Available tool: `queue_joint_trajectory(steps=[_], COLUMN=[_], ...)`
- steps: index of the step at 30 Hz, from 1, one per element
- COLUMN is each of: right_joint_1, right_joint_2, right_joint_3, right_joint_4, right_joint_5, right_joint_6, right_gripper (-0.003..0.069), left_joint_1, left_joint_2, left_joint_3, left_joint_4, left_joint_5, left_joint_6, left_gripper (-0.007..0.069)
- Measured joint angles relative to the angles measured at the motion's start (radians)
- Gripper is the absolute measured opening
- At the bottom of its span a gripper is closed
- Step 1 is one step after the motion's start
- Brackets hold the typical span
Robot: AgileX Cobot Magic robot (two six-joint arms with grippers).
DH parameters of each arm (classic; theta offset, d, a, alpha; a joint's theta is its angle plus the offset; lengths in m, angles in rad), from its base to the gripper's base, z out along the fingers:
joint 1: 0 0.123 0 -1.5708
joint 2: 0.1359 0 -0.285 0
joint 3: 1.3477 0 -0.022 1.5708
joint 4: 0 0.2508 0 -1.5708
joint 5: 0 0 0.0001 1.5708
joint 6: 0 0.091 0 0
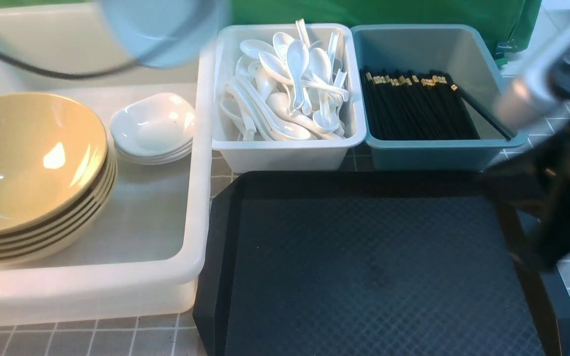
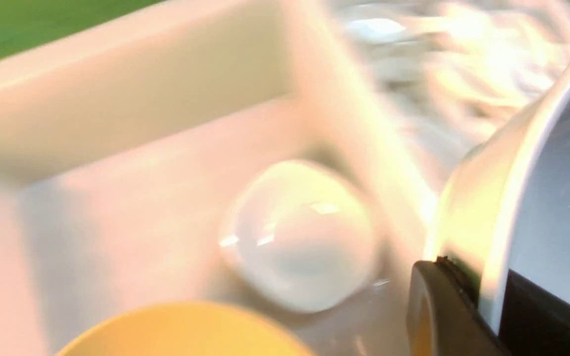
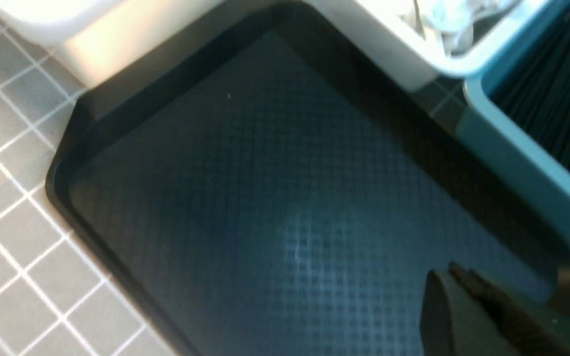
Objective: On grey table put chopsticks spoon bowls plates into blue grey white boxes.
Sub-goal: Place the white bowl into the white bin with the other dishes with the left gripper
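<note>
- L claw (image 2: 473,271) clamping what looks like the last plate (image 2: 552,173), hanging over white tub (image 1: 201,198), front view upper left.
- R claw (image 3: 455,277) sitting closed, lower right.
- Bowls (image 1: 27,163), spoons (image 1: 290,84), chopsticks (image 1: 413,106) lying boxed; tray (image 1: 364,267) showing bare.

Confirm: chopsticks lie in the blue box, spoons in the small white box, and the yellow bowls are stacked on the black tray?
Not quite. The front view shows the yellow bowls stacked inside the large white tub, not on the black tray. The chopsticks and spoons are as stated.
</note>
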Motion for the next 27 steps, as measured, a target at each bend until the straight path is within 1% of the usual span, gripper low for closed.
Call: queue_joint_trajectory(steps=[1,4,8,16,18,21,24,26,27], right_joint_1=[0.0,0.0,0.0,0.0,0.0,0.0,0.0,0.0,0.0], right_joint_2=[0.004,0.065,0.117,0.214,0.232,0.257,0.281,0.289,0.298], right_joint_3=[-0.004,-0.055,-0.078,-0.082,-0.083,-0.093,-0.104,-0.11,-0.116], right_joint_4=[0.0,0.0,0.0,-0.013,-0.024,-0.026,-0.041,-0.046,-0.053], right_joint_5=[-0.001,-0.008,-0.036,-0.115,-0.119,-0.118,-0.118,-0.116,-0.115], right_joint_6=[-0.003,-0.017,-0.043,-0.099,-0.115,-0.132,-0.141,-0.151,-0.164], right_gripper=[0.0045,0.0045,0.0045,0.005,0.0052,0.0054,0.0055,0.0055,0.0055], left_joint_1=[0.015,0.11,0.158,0.16,0.16,0.16,0.159,0.158,0.157], left_joint_2=[0.001,0.026,0.071,0.274,0.325,0.384,0.436,0.446,0.45], left_joint_3=[0.0,0.014,0.052,0.082,0.082,0.083,0.084,0.084,0.084], left_joint_4=[-0.002,-0.046,-0.089,-0.142,-0.154,-0.178,-0.177,-0.17,-0.162], left_joint_5=[0.003,0.002,-0.043,-0.287,-0.317,-0.313,-0.286,-0.286,-0.286], left_joint_6=[0.002,0.033,0.063,0.123,0.148,0.193,0.264,0.29,0.32], left_gripper=[0.0002,0.0002,0.0002,0.0002,0.0002,0.0002,0.0005,0.0017,0.0036])
